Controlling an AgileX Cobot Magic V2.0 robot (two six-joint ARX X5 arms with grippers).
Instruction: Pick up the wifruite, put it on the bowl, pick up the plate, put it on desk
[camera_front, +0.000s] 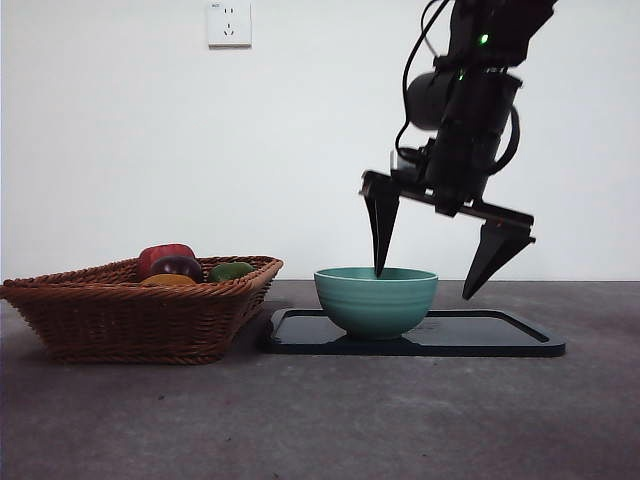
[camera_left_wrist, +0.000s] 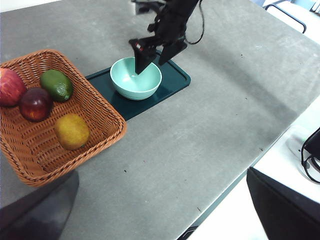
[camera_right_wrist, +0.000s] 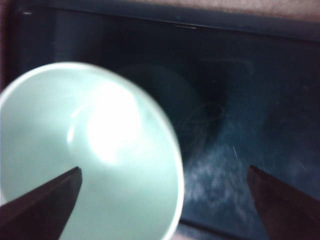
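The wifruite, a small green oval, lies in the wicker basket and peeks over the basket's rim in the front view. The empty teal bowl stands on a flat black tray on the grey desk. My right gripper is open and straddles the bowl's rim, one jaw dipping inside and the other outside above the tray. It is also seen in the left wrist view. No separate plate shows. My left gripper waits open, high above the desk.
In the basket, left of the tray, also lie a red fruit, a dark purple fruit and an orange-yellow fruit. The desk edge runs near the left arm, with cables beyond it.
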